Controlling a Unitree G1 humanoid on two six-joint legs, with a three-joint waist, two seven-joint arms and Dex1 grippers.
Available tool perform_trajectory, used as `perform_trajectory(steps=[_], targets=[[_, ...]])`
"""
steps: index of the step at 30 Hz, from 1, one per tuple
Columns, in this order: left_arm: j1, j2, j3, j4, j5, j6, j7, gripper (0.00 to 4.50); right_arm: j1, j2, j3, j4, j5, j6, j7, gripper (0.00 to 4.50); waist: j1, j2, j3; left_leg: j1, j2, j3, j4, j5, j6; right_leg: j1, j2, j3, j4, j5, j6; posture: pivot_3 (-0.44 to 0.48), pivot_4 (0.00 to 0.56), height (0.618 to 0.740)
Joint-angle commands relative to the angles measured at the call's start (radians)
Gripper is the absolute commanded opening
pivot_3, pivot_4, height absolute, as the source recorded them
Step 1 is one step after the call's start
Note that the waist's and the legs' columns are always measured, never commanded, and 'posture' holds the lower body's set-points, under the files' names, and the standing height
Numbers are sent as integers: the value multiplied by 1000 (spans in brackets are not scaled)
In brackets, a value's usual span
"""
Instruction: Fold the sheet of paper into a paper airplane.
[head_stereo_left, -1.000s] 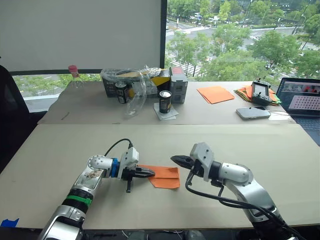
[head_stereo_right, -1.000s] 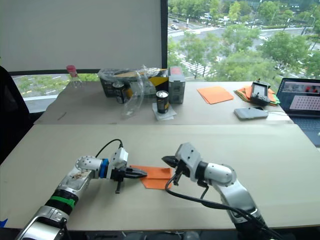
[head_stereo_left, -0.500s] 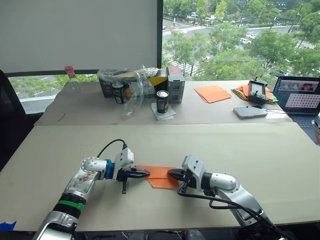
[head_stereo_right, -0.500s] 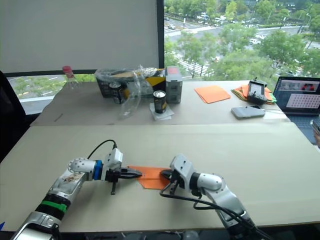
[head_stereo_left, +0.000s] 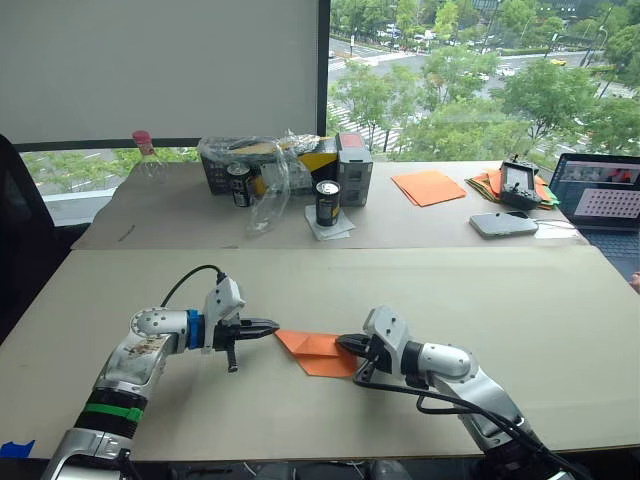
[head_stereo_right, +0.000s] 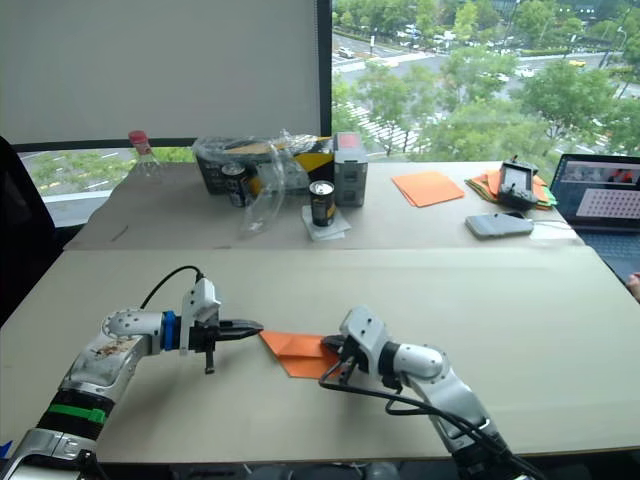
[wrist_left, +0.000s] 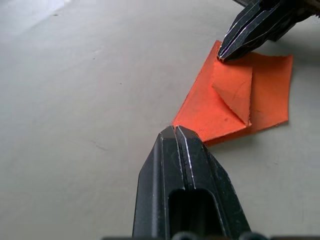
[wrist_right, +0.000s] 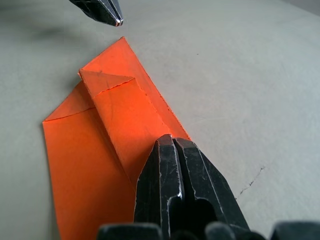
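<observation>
- We see the sheet of paper (head_stereo_left: 322, 350), partly folded to a point, lying flat around the middle of the near table (head_stereo_left: 560, 330).
- Right gripper (head_stereo_left: 343, 345): fingers pressed together, tips down on the paper's folded flap, pinning it, not clamping it.
- Left gripper (head_stereo_left: 274, 327): fingers closed with nothing between them, tips just off the paper's pointed end, apart from it.
- Beige tabletop, bare apart from that; a seam runs along to the far table (head_stereo_left: 180, 215).
- Far table: can (head_stereo_left: 329, 203), clear plastic bag (head_stereo_left: 262, 175) over boxes, bottle (head_stereo_left: 147, 150), smooth orange sheets (head_stereo_left: 430, 187), phone (head_stereo_left: 505, 225), coloured paper pile (head_stereo_left: 488, 185), laptop (head_stereo_left: 602, 195).
- Beyond we see a window (head_stereo_left: 480, 70) with trees and a white blind (head_stereo_left: 160, 70).
</observation>
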Motion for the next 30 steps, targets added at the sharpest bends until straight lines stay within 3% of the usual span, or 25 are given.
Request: perform_trajectory(steps=[1,7,14,19,26,30], targets=[[-1,5,34,-75,-47,43,12,0,-11,-19,-45,-66,52,45,32,51,0,0,1,0,0,0,0,0,0,0,0,0,0,0,0,0,150,670],[-22,61,76,-112,-81,114,15,0,6,-81,-183,-245,288,220,108,51,-2,0,3,-5,0,-1,1,0,0,-4,0,-1,0,0,0,0,150,670],[20,83,78,-206,-97,187,45,0,25,-165,-206,-190,316,274,153,51,2,0,4,-6,0,-1,0,0,1,-2,-1,-1,-5,0,0,0,150,670],[48,87,91,-249,-108,212,68,0,-16,-138,-201,-142,336,307,153,1445,-1,1,5,-6,0,-1,0,0,1,-3,-1,-1,-5,0,0,0,150,670],[102,118,107,-285,-117,217,71,0,-62,-126,-159,-71,315,282,182,3930,1,1,5,-6,0,-1,-3,0,0,-3,-1,-1,-7,0,0,0,150,670],[112,121,114,-285,-118,216,87,0,-97,-114,-106,-39,304,259,229,3930,1,1,6,-6,0,-1,-4,0,0,-3,-1,-1,-7,0,-1,0,150,670]])
